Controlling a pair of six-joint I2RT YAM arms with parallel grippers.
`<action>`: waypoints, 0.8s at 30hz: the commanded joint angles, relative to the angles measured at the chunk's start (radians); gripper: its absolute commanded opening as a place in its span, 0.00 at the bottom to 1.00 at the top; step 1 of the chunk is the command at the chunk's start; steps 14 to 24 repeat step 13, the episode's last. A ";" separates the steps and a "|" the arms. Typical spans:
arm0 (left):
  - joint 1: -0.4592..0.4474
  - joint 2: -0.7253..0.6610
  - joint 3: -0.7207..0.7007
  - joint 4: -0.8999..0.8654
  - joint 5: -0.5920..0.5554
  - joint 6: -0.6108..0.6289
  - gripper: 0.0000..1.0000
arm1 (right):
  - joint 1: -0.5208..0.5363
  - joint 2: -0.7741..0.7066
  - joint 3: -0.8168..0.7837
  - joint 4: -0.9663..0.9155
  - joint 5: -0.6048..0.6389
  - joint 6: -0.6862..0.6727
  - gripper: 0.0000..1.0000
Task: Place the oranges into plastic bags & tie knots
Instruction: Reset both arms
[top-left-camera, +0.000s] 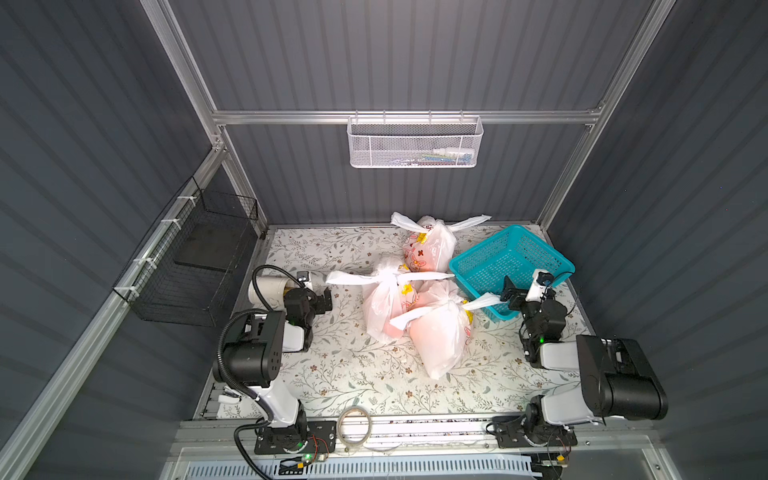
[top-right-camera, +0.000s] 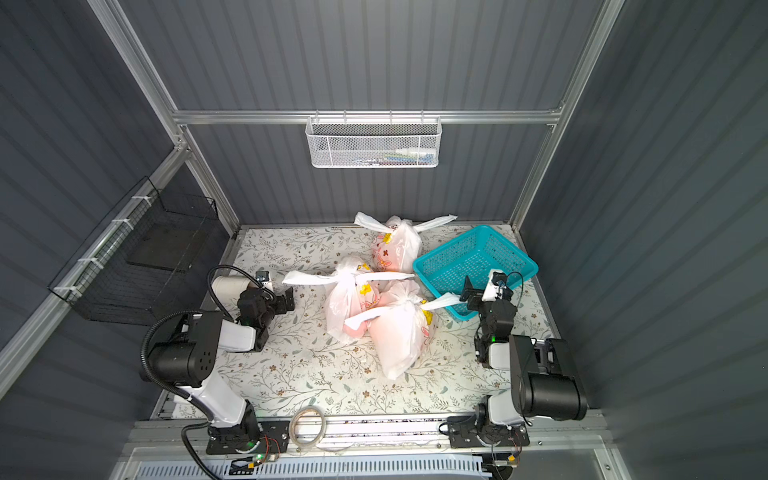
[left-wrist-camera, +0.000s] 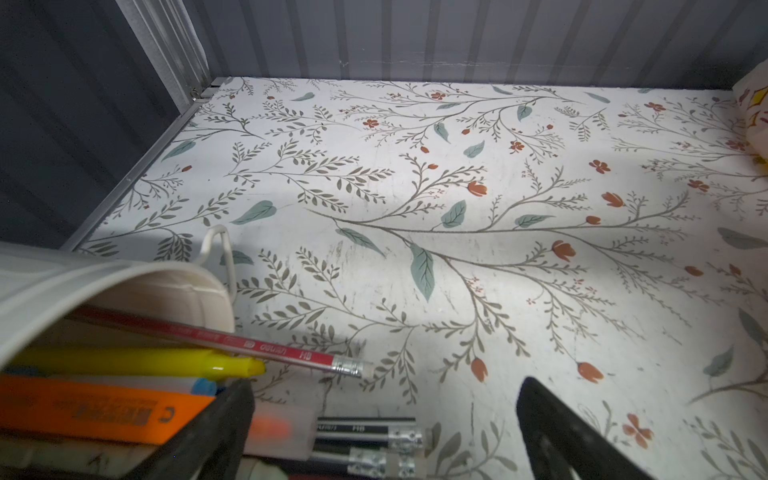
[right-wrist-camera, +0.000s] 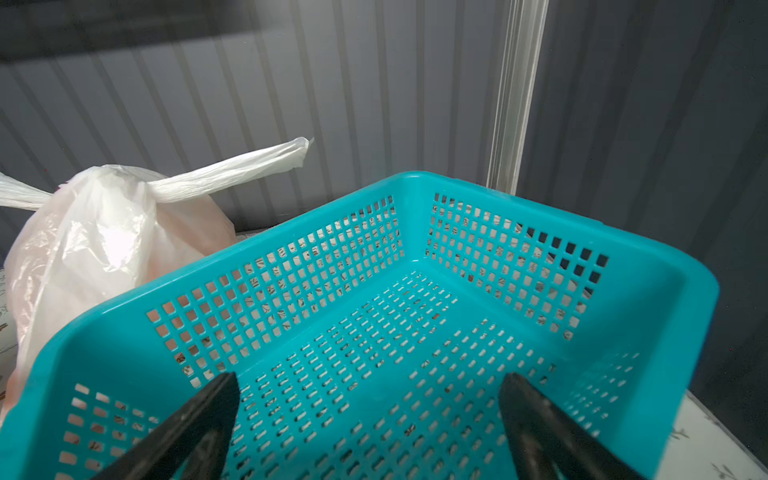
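Three tied plastic bags lie mid-table in both top views: a back one (top-left-camera: 432, 249), a left one (top-left-camera: 380, 307) and a front one (top-left-camera: 440, 340) (top-right-camera: 399, 336). Each has a knot with handle ends sticking out, as on the left bag (top-left-camera: 388, 276). The oranges show only as a pinkish-orange tint through the plastic. My left gripper (top-left-camera: 323, 300) (left-wrist-camera: 386, 386) stands open and empty left of the bags, above spilled pencils. My right gripper (top-left-camera: 510, 291) (right-wrist-camera: 370, 378) is open and empty over the teal basket (right-wrist-camera: 415, 176). The back bag (right-wrist-camera: 104, 241) rises left of that basket.
The empty teal basket (top-left-camera: 515, 259) sits at the back right. A tipped white cup (top-left-camera: 268, 289) spills pencils (left-wrist-camera: 291, 353) and markers by the left gripper. A tape roll (top-left-camera: 354, 424) lies at the front edge. Wire baskets hang on the left wall (top-left-camera: 195, 257) and back wall (top-left-camera: 415, 143).
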 joint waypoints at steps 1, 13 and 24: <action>0.001 0.004 0.004 0.001 -0.013 0.020 1.00 | 0.005 -0.001 -0.007 -0.065 -0.009 0.008 0.99; 0.001 0.002 0.001 0.005 -0.013 0.017 1.00 | 0.005 -0.003 0.011 -0.099 -0.015 0.005 0.99; 0.001 0.002 0.001 0.005 -0.013 0.017 1.00 | 0.005 -0.003 0.011 -0.099 -0.015 0.005 0.99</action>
